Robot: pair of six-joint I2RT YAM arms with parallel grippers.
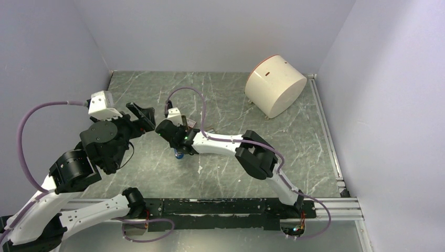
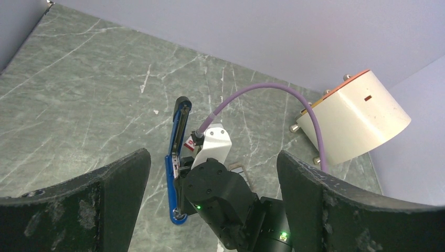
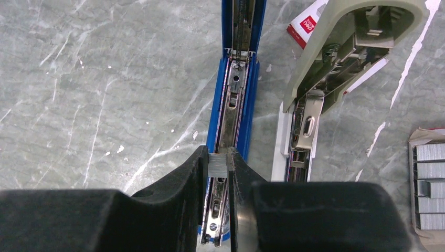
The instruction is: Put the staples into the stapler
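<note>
The blue stapler lies flat and opened out on the marble table, its silver channel facing up. My right gripper hovers directly over that channel, shut on a short grey block of staples. The pinkish-red and white staples box lies behind, and its open tray of grey staples sits at the right edge. From above, the right gripper hides most of the stapler. My left gripper hangs to the left, raised off the table. Its fingers stand wide open with nothing held.
A beige-olive stapler lies opened just right of the blue one. A white drum-shaped container lies on its side at the back right. A purple cable arcs over the right wrist. Pale lavender walls close in the table.
</note>
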